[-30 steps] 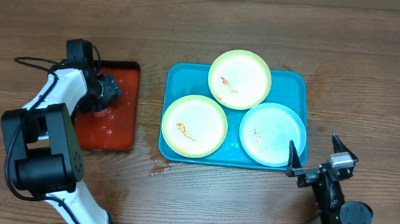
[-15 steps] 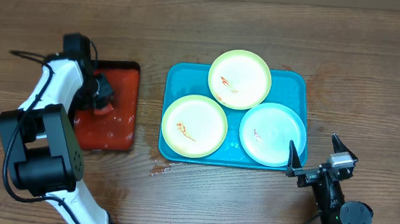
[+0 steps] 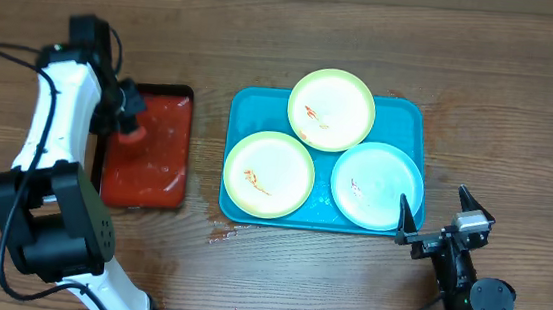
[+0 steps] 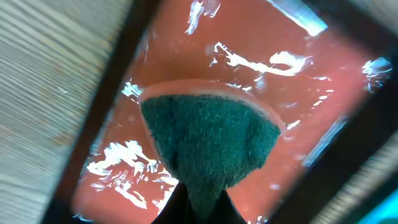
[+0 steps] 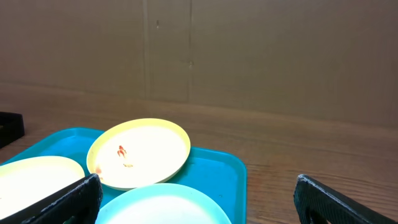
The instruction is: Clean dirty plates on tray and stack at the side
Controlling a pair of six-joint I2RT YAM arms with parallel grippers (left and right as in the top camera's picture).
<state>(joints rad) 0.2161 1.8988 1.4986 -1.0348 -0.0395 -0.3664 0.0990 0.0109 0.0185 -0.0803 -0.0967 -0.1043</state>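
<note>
The left tool [image 3: 127,122] is clamping tight on a sponge [image 4: 208,140], its green scouring face turned toward the wrist camera and a pinkish backing behind. The tool is hanging the sponge over the wet red tray [image 3: 149,179] directly beneath it. The blue tray [image 3: 245,112] is sitting well off to this tool's right, carrying all three dirty plates: the near yellow-green plate [image 3: 268,174] closest to the tool, the far yellow-green plate [image 3: 331,110] beyond it, and the light blue plate [image 3: 376,186] farthest away. Each is showing small orange-red smears, so no wiping looks done yet.

The right tool [image 3: 435,204] is waiting with jaws spread wide and nothing in them, just short of the light blue plate's rim.

The step in hand seems to be bringing the wetted sponge across. Doing it well likely means keeping the pinkish face downward, landing flat on a smear rather than on an edge, and pressing lightly. A loose plate may be sliding under the stroke, so the right tool steadying a rim would help.
</note>
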